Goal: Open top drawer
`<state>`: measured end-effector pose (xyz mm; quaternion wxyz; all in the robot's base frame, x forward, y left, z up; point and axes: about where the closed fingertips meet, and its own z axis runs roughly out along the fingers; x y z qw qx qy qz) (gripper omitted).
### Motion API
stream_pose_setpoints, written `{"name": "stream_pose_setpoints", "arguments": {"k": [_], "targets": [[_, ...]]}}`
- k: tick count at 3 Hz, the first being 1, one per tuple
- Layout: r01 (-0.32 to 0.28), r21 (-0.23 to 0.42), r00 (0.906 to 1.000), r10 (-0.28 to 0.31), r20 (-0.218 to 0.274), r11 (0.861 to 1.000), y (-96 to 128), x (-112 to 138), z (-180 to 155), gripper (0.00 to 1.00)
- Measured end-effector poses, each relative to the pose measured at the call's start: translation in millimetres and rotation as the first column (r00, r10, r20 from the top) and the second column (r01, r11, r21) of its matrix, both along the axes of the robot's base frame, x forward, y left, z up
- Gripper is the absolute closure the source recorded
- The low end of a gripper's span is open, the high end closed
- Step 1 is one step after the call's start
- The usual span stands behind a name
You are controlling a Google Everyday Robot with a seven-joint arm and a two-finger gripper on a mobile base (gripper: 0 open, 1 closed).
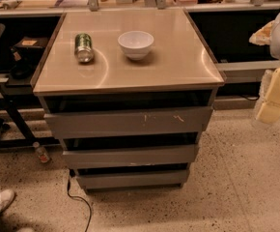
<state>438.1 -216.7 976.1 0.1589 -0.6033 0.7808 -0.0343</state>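
While jaws hang at right edge (state: open), top drawer (128,122) shows slanted, scratched grey front.

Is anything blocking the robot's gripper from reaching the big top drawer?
Nothing visible does. The gripper hangs at the right edge, and only speckled floor lies between it and the wide grey top drawer. The green can and white bowl sit up on top.

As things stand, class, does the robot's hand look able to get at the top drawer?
Probably yes. The hand hangs at the right edge, apart from the cabinet, and nothing stands before the top drawer; can and bowl sit on top, out of the way.
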Motion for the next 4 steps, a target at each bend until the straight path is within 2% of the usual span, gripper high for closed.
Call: {"name": "stream_pose_setpoints", "arguments": {"k": [1, 2, 3, 4], "targets": [[0.000, 0.000, 1.0000, 0.000, 0.000, 1.000, 0, 0, 0, 0.00], [-0.019, 0.007, 0.9994, 0.019, -0.030, 1.000, 9, -1, -29, 0.00], [-0.059, 0.013, 0.9945, 0.060, -0.086, 0.998, 27, 2, -76, 0.00], [-0.082, 0.049, 0.9881, 0.088, -0.126, 0.995, 52, 10, -118, 0.00]]}}
